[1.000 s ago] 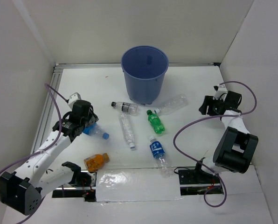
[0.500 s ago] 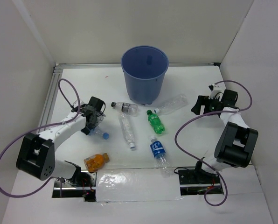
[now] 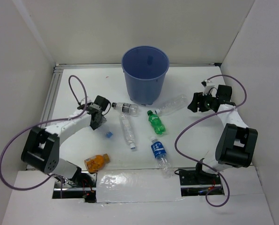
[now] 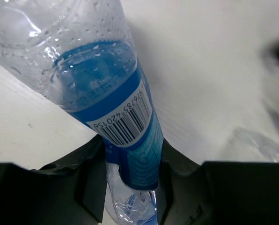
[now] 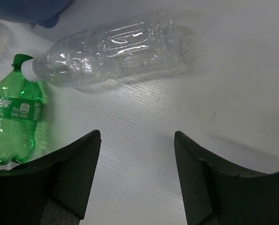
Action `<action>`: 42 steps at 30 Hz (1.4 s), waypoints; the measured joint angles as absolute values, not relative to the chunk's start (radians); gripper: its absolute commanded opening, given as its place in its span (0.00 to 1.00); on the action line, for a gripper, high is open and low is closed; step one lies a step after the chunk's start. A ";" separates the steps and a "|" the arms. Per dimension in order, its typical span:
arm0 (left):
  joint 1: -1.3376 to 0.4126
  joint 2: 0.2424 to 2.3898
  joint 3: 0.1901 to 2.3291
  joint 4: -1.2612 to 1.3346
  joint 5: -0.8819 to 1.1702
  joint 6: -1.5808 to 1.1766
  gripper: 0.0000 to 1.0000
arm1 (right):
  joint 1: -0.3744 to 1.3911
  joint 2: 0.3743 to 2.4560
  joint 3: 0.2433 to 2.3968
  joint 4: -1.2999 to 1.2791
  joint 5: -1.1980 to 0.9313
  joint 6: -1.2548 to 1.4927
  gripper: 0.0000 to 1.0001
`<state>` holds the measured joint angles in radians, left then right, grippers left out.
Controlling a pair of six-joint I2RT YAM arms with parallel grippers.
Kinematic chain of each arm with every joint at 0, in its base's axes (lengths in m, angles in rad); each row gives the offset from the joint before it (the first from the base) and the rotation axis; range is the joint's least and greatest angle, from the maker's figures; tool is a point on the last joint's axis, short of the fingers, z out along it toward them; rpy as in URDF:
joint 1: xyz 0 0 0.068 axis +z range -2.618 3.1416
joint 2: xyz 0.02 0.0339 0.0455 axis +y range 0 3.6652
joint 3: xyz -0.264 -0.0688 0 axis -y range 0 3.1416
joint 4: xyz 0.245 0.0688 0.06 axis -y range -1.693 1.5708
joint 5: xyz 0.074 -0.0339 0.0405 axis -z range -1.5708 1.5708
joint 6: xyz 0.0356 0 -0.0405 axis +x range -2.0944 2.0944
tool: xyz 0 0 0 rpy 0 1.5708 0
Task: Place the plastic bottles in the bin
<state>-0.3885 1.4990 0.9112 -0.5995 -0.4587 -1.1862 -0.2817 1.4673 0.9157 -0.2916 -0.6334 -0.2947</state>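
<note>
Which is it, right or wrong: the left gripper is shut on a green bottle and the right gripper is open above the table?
Wrong on the colour. The left wrist view shows the left gripper shut on the blue-wrapped bottle, not a green one. The right gripper is open above the table.

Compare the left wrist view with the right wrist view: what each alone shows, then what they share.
Left wrist only: a blue-wrapped bottle, barcode showing, clamped between the left arm's jaws. Right wrist only: a clear white-capped bottle lying on its side, a green bottle near its cap, a corner of the blue bin, and the right arm's jaws open, holding nothing. Both: the white table and the camera's own dark jaws along the bottom.
</note>
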 measured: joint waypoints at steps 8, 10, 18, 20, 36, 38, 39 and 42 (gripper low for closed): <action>-0.566 1.255 1.209 -0.403 -0.466 -0.881 0.00 | -0.279 1.390 0.939 -0.337 -0.717 -0.426 0.75; -0.577 1.256 1.309 -0.281 -0.456 -0.795 0.00 | -0.276 1.372 0.946 -0.347 -0.750 -0.475 0.76; -0.605 1.636 1.795 0.035 -0.482 -0.574 0.11 | -0.255 1.358 0.950 -0.372 -0.813 -0.579 0.94; -0.609 1.760 1.874 0.047 -0.504 -0.548 0.29 | -0.244 1.341 0.939 -0.369 -0.824 -0.631 0.95; -0.654 1.925 2.074 -0.169 -0.576 -0.400 1.00 | -0.146 1.555 0.997 -0.548 -0.895 -1.763 0.99; -0.678 1.765 1.927 -0.211 -0.588 -0.423 1.00 | -0.123 1.639 1.045 -0.575 -0.873 -1.839 0.99; -0.691 1.665 1.839 -0.240 -0.594 -0.458 1.00 | -0.110 1.667 1.058 -0.579 -0.860 -1.867 0.99; -0.723 1.361 1.573 -0.344 -0.601 -0.593 1.00 | -0.070 1.729 1.092 -0.595 -0.822 -1.922 0.99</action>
